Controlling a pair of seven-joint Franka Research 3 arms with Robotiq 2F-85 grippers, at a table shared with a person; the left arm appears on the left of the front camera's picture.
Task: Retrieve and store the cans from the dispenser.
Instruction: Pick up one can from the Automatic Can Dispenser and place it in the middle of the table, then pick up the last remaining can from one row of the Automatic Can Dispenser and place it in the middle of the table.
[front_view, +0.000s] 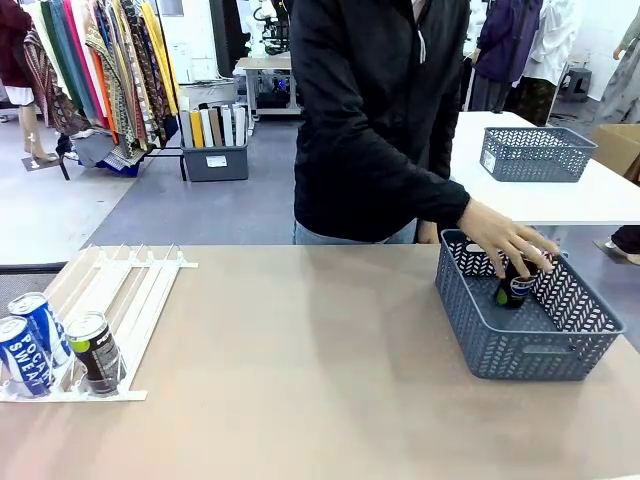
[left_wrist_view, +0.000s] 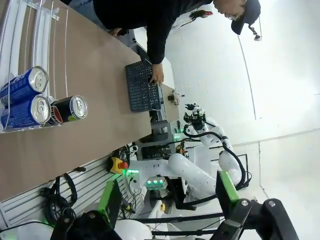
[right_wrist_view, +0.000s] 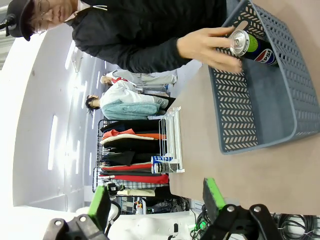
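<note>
Both my left tool (left_wrist_view: 167, 189) and right tool (right_wrist_view: 156, 197) gape wide, holding nothing. Three cans (front_view: 40, 328) rest at the rack's (front_view: 130, 290) low end. Well apart from the rack, a person's hand (front_view: 505, 238) holds a fourth can (front_view: 515, 287) inside a basket (front_view: 530, 350).

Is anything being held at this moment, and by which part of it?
The person's hand grips a black can by its top end, inside the grey basket. The left gripper and right gripper hold nothing.

the white railed dispenser (front_view: 150, 300) is sloping down toward its near end. a blue can (front_view: 22, 358) and a black can (front_view: 95, 352) are resting there, with a second blue can (front_view: 42, 325) just behind the first. another black can (front_view: 515, 288) is standing in the grey basket (front_view: 530, 350) under a person's hand (front_view: 505, 240).
</note>
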